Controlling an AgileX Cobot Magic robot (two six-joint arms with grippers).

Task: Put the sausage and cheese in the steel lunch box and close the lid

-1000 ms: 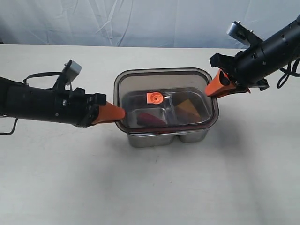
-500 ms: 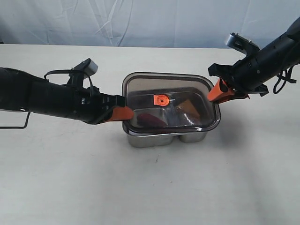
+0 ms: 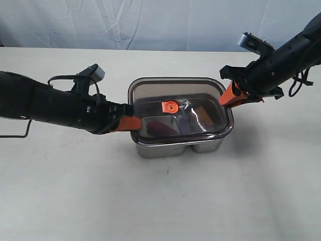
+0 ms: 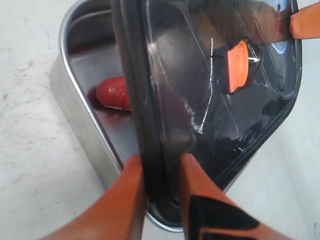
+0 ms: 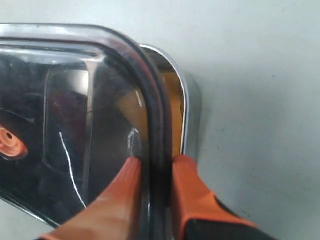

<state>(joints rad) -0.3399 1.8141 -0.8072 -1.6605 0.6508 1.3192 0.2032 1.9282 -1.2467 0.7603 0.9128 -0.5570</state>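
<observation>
The pale table lies open at the left of the frame, above and below the left arm, which reaches in level from the left edge. The left gripper is clamped on the left short edge of the lid, its orange fingers pinching the dark rim from both sides. The lid hangs over the steel lunch box at centre frame and is not seated. Its left end rides above the steel rim, and the box's front wall shows below the lid's near edge. Through that gap and the smoky plastic, the sausage lies in the left compartment. The orange valve sits mid-lid, and the cheese lies in the right compartment. The right gripper, coming from the upper right, pinches the lid's right short edge the same way. Open table runs to the right and below.
</observation>
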